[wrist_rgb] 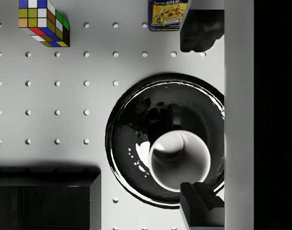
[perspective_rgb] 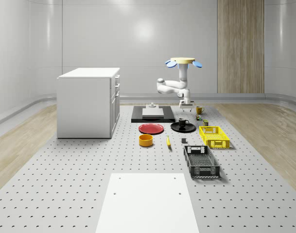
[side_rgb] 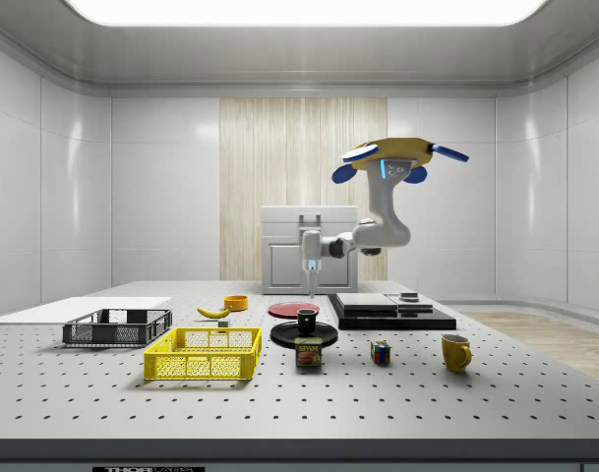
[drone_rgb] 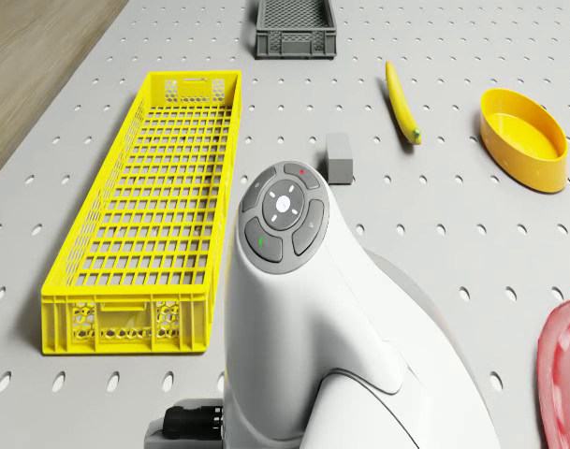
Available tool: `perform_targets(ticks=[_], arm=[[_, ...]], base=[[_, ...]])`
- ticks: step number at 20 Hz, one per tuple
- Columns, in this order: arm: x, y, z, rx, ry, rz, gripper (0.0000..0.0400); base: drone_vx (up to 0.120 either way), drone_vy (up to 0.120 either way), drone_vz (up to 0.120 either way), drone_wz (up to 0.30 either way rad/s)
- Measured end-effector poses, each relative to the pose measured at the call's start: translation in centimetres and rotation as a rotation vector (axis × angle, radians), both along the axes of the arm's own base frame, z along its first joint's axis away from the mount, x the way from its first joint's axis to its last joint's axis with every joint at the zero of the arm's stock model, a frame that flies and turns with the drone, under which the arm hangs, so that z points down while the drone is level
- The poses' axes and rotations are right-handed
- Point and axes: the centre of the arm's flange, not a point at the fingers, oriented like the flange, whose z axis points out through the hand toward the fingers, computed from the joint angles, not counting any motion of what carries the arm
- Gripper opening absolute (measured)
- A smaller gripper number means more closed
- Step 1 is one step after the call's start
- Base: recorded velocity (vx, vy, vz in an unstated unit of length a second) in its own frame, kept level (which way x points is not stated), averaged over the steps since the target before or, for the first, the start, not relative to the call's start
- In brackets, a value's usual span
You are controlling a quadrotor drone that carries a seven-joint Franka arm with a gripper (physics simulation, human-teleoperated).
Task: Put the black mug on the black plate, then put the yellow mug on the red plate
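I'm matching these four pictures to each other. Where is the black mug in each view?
Whole-scene view: black mug stands on the black plate, right of the red plate.
Side view: the mug stands on the same plate, below the gripper.
Drone view: not in it.
Wrist view: on the plate, seen from above.
Shared landmark: the black plate.

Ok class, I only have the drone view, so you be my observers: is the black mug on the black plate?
Observer: Yes, the black mug stands upright on the black plate.
Operator: Is the gripper holding it?
Observer: No. In the side view the gripper hangs above it with a gap, fingers open, and the drone hovers higher up.
Operator: And the yellow mug?
Observer: The yellow mug stands on the table at the side view's right, past the Rubik's cube, with no plate under it.
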Motion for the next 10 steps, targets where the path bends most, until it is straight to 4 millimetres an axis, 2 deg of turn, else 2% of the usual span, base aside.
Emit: perform_targets(ticks=[4, 8, 10], arm=[[0.00, 0.00, 0.00, 0.000, 0.000, 0.000, 0.0400], [0.00, 0.00, 0.00, 0.000, 0.000, 0.000, 0.0400], [0.00, 0.00, 0.00, 0.000, 0.000, 0.000, 0.0400]], base=[[-0.120, 0.120, 0.000, 0.000], [-0.120, 0.120, 0.120, 0.000], [-0.120, 0.120, 0.000, 0.000]])
